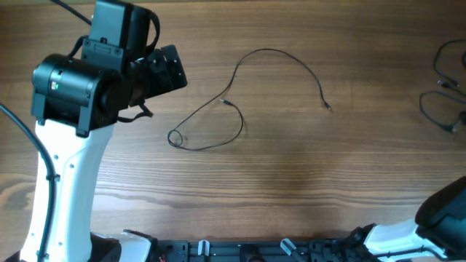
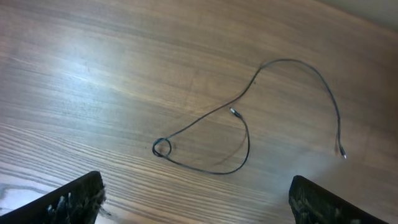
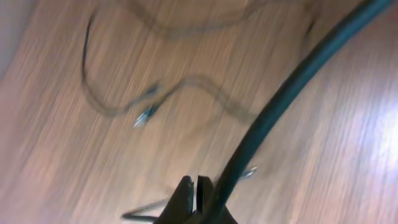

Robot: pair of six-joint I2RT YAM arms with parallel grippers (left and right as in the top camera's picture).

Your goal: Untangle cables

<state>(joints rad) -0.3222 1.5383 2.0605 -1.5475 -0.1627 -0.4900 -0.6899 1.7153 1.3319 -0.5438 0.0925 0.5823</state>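
One thin dark cable (image 1: 240, 73) lies loose in the middle of the table, with a small loop (image 1: 175, 138) at its left end and a plug tip (image 1: 328, 108) at the right. The left wrist view shows the same cable (image 2: 249, 146). My left gripper (image 2: 196, 205) hangs above and to the left of it, wide open and empty. More cables (image 1: 443, 94) lie bunched at the right edge. In the blurred right wrist view, my right gripper (image 3: 194, 186) is shut, with a thin dark cable strand (image 3: 146, 208) running out of its jaws. Other cables (image 3: 106, 102) with silvery plugs lie below it.
The dark cable in my right gripper crosses the right wrist view. The right arm's body (image 1: 444, 207) sits at the table's front right corner. The left arm's white base (image 1: 65, 189) stands at the front left.
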